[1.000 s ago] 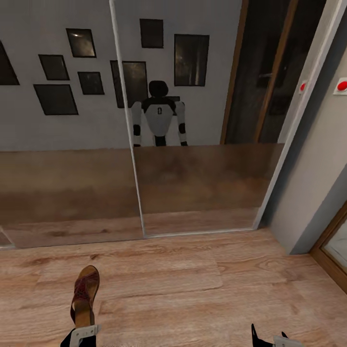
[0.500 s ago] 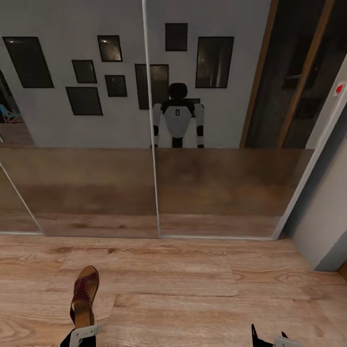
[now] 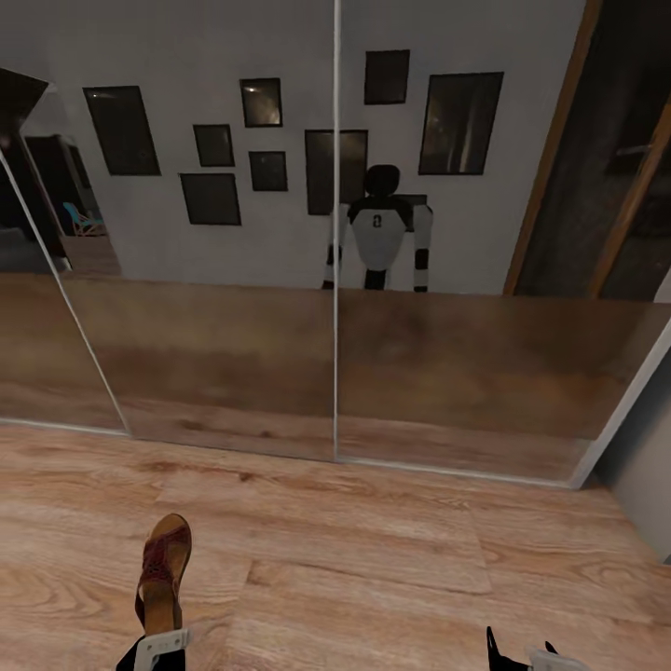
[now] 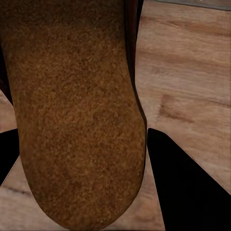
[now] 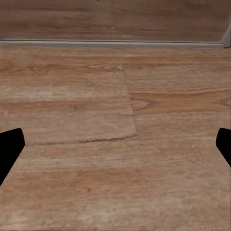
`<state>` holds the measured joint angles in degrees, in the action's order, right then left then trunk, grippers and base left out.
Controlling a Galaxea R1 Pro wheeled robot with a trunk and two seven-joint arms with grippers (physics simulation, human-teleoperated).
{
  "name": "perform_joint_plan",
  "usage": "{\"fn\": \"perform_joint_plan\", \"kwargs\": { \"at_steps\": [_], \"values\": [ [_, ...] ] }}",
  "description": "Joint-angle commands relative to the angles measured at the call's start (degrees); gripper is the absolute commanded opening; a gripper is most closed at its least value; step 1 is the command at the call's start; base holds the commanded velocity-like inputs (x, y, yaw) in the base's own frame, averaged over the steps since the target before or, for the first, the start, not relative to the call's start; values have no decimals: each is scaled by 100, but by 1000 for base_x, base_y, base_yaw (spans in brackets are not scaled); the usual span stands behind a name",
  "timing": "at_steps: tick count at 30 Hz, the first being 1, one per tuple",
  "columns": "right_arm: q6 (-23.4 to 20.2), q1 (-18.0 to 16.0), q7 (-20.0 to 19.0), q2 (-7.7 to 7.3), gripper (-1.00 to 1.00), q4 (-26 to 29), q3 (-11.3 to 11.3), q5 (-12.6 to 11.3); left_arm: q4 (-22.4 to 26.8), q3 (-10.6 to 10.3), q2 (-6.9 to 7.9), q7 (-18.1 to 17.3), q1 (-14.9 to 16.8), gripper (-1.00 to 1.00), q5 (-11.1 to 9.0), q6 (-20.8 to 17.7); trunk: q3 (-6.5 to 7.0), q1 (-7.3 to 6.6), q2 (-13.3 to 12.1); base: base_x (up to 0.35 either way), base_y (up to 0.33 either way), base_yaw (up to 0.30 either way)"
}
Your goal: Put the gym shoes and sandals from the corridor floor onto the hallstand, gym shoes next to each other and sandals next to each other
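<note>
Sandal [image 3: 164, 568] pinched at heel by left gripper [image 3: 157, 643], toe toward 12 o'clock; light, flat, semi-stiff sole, probably floppy if held further out. Right gripper [image 5: 115, 144] spread, empty.

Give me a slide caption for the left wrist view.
Left gripper holding a brown sandal above the wood-plank floor.
</note>
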<state>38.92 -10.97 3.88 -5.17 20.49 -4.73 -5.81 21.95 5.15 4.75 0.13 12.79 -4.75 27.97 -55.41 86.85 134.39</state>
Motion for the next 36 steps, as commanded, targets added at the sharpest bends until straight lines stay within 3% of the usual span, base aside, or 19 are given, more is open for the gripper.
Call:
{"fn": "perform_joint_plan", "kwargs": {
  "at_steps": [1,36],
  "values": [
    [19,-1,-11,-2,100,-2,15,-52,-5,-14,0,5,4,-100,-35,16,1,-1,2,0,0,225],
    [19,-1,-36,4,100,-2,25,-52,-5,-23,0,-4,4,-100,-36,7,139,-1,2,0,0,248]
  ]
}}
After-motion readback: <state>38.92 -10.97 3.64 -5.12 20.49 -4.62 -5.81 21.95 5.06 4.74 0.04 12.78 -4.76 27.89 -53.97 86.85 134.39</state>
